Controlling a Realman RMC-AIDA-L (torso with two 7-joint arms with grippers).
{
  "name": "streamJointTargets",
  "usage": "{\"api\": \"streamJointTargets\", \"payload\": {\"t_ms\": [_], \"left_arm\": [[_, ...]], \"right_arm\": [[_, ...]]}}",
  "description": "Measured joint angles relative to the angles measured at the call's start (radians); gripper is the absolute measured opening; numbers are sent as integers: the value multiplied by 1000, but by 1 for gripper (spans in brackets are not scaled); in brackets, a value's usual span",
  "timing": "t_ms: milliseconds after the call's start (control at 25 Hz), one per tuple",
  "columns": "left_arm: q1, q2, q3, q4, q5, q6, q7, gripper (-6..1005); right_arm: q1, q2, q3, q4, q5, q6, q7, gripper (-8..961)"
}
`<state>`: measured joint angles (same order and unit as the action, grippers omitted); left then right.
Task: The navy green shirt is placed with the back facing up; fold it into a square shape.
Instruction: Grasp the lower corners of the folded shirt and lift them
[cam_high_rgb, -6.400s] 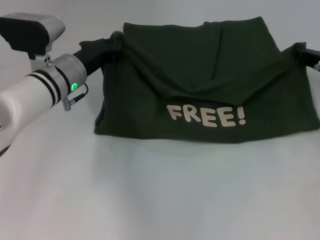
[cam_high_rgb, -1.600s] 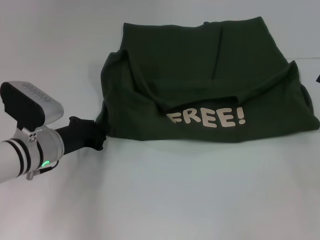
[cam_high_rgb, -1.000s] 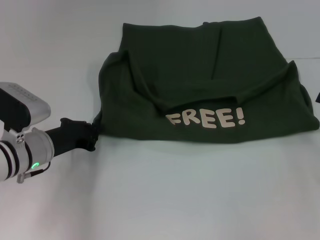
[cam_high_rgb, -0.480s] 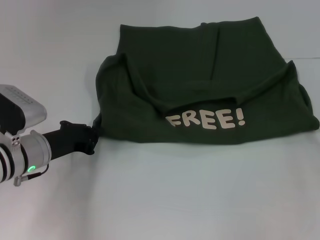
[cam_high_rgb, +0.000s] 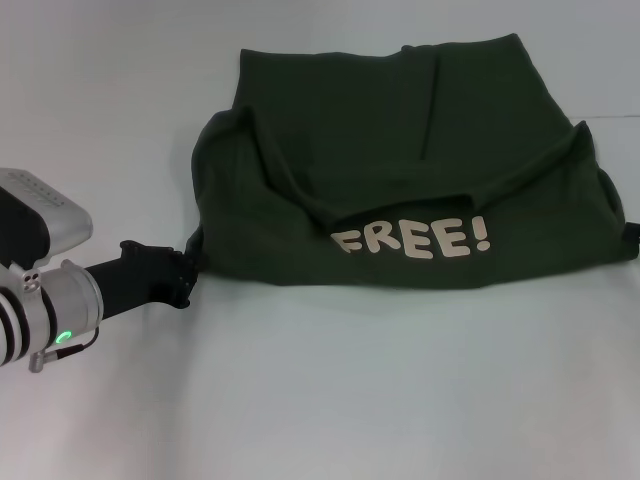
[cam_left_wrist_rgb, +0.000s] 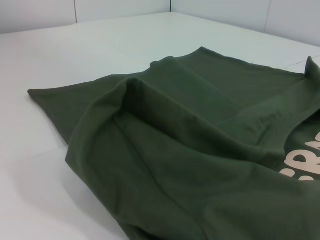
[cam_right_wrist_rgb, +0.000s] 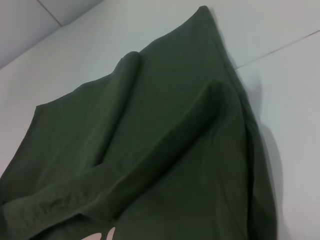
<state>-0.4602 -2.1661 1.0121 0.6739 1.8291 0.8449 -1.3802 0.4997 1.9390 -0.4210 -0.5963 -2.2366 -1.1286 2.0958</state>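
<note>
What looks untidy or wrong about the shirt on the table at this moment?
The shirt is not a neat square: the folded-over layer with the "FREE!" print sags in a V, and both side edges bulge. The left gripper sits at its near left corner.

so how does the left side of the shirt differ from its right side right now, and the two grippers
The navy green shirt bulges out in a rounded, puffed fold on its left edge, while its right edge lies flatter, ending in a peaked fold. The left gripper sits low at the shirt's near-left corner, on the table; the right gripper is barely visible at the shirt's right edge. A loose fold sags across the shirt above the "FREE!" print.
</note>
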Motion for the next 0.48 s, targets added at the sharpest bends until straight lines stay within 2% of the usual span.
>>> {"api": "streamJointTargets", "payload": {"t_ms": [480], "left_arm": [[0, 0, 1, -3, -1, 0, 0, 7]], "right_arm": [[19, 37, -6, 5, 1, 87, -30, 570]]}}
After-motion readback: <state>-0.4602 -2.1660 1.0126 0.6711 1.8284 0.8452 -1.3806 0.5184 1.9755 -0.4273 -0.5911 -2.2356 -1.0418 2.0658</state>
